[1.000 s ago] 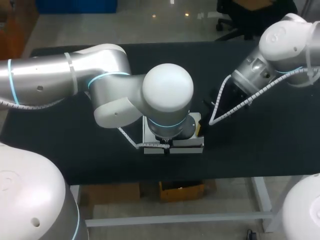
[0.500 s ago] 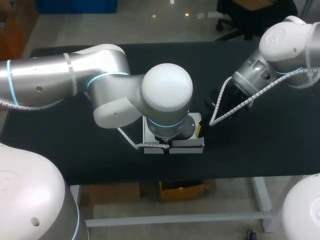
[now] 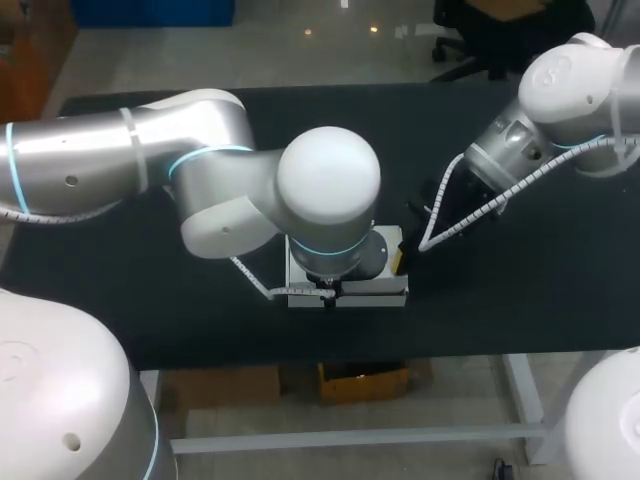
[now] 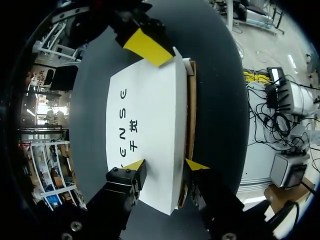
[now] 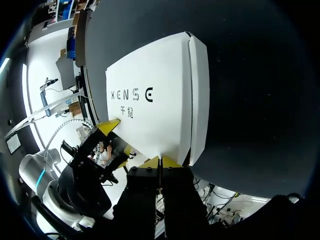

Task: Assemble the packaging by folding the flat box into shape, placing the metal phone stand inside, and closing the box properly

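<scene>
A white printed box (image 3: 375, 291) lies flat-lidded on the black table (image 3: 520, 290), mostly under my left wrist (image 3: 335, 255). In the left wrist view my left gripper (image 4: 165, 165) stands open at the box's (image 4: 150, 130) near end. One fingertip (image 4: 134, 165) rests on the lid and the other is just outside the brown side edge (image 4: 190, 120). My right gripper (image 5: 159, 161) is shut, its joined yellow tips touching the opposite end of the box (image 5: 155, 100); it shows as a yellow tip (image 4: 147, 47) in the left wrist view. No phone stand is visible.
A narrow white side flap (image 5: 198, 95) runs along one long edge of the lid. Bare black tabletop surrounds the box on all sides. The right arm (image 3: 560, 100) comes in from the back right.
My left arm's elbow has shifted slightly to the left. The box and the right gripper stay where they were.
</scene>
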`<action>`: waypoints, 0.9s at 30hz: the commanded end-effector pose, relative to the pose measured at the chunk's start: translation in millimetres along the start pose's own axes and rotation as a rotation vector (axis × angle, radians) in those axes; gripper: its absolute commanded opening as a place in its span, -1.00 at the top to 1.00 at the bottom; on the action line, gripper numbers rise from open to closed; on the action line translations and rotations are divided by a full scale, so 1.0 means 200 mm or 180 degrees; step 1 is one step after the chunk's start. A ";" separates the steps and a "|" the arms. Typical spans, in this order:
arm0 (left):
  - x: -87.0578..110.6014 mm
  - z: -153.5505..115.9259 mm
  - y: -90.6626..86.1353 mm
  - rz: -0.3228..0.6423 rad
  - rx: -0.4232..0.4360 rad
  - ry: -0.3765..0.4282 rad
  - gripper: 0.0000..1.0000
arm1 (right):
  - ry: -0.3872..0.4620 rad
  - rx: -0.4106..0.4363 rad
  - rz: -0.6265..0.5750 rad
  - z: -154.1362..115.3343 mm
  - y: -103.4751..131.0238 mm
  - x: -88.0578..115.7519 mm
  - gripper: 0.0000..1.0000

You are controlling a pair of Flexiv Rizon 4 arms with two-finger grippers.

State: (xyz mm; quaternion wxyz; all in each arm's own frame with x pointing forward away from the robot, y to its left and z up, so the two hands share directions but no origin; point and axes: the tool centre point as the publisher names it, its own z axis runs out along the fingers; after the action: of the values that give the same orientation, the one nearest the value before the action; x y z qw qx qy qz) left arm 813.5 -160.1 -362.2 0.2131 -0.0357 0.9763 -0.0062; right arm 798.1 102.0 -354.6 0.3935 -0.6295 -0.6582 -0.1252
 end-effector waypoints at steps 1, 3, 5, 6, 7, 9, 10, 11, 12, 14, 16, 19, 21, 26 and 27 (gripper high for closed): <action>0.00 -0.04 0.02 0.0000 0.0056 -0.0022 0.03 | 0.0004 0.0020 -0.0006 0.00 0.01 0.00 1.00; 0.00 -0.05 0.03 0.0006 0.0072 -0.0034 0.02 | 0.0002 0.0018 -0.0011 0.00 0.01 0.00 1.00; 0.00 -0.07 0.03 0.0010 0.0087 -0.0039 0.02 | -0.0001 0.0018 -0.0016 0.00 0.01 0.00 1.00; 0.00 -0.08 0.03 0.0027 0.0127 -0.0040 0.02 | -0.0002 0.0019 -0.0017 0.00 0.01 0.00 1.00; 0.00 -0.09 0.04 0.0029 0.0161 -0.0031 0.01 | -0.0004 0.0020 -0.0018 0.00 0.01 0.00 1.00; 0.00 -0.12 0.04 0.0033 0.0169 -0.0041 0.01 | -0.0003 0.0022 -0.0019 0.01 0.01 0.01 1.00; 0.00 -0.13 0.05 0.0030 0.0209 -0.0039 0.01 | -0.0004 0.0023 -0.0019 0.01 0.01 0.01 1.00; 0.00 -0.15 0.05 0.0031 0.0215 -0.0040 0.01 | -0.0004 0.0024 -0.0021 0.01 0.01 0.01 1.00; 0.00 -0.17 0.06 0.0027 0.0229 -0.0047 0.01 | -0.0004 0.0024 -0.0022 0.01 0.01 0.01 1.00; -0.01 -0.20 0.07 0.0001 0.0319 -0.0025 0.04 | -0.0005 0.0024 -0.0025 0.01 0.01 0.01 1.00; -0.03 -0.22 0.08 -0.0039 0.0400 0.0013 0.15 | -0.0006 0.0025 -0.0027 0.01 0.01 0.01 1.00; -0.05 -0.24 0.09 -0.0110 0.0454 0.0042 0.44 | -0.0006 0.0026 -0.0031 0.01 0.01 0.01 1.00; -0.07 -0.25 0.10 -0.0180 0.0486 0.0083 0.95 | -0.0008 0.0026 -0.0031 0.01 0.01 0.01 1.00; -0.08 -0.23 0.11 -0.0252 0.0553 0.0190 1.00 | -0.0009 0.0018 -0.0026 0.01 0.01 0.01 1.00; -0.08 -0.22 0.11 -0.0259 0.0597 0.0236 1.00 | -0.0010 0.0018 -0.0024 0.01 0.01 0.01 1.00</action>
State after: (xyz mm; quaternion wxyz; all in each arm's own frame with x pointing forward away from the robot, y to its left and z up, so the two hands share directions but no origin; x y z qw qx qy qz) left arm 804.2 -142.0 -312.8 0.1864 -0.0592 0.9768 -0.0867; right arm 799.2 105.6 -353.7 0.3925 -0.6267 -0.6614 -0.1252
